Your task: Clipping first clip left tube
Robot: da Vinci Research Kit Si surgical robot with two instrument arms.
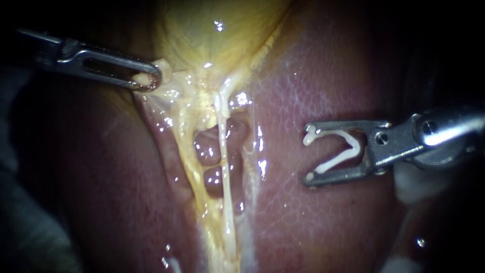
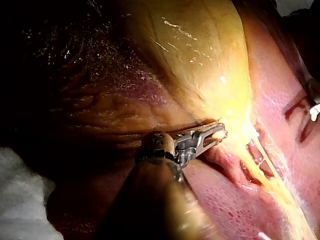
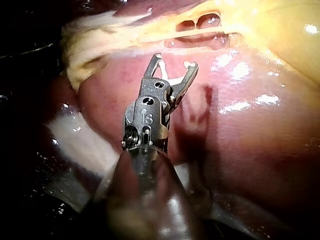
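Note:
The yellow gallbladder (image 1: 212,35) (image 2: 200,60) narrows into two strands over the liver (image 1: 328,76). The left tube (image 1: 184,151) is yellowish, the right tube (image 1: 225,167) is thin and white, and dark red gaps show between them. My left instrument (image 1: 147,80) (image 2: 216,133) is shut on pale tissue at the gallbladder's neck and holds it to the left. My right instrument (image 1: 309,153) (image 3: 175,62) hovers over the liver to the right of both tubes, well apart from them. Its jaws stand wide and hold a white V-shaped clip (image 1: 337,151) (image 3: 173,76) between them.
White gauze (image 3: 75,135) (image 2: 20,200) lies beside the liver (image 3: 250,125), near both shafts. The tip of my right instrument (image 2: 313,109) shows at the far side of the left wrist view. Wet, glistening membrane (image 1: 166,106) spreads beside the left tube.

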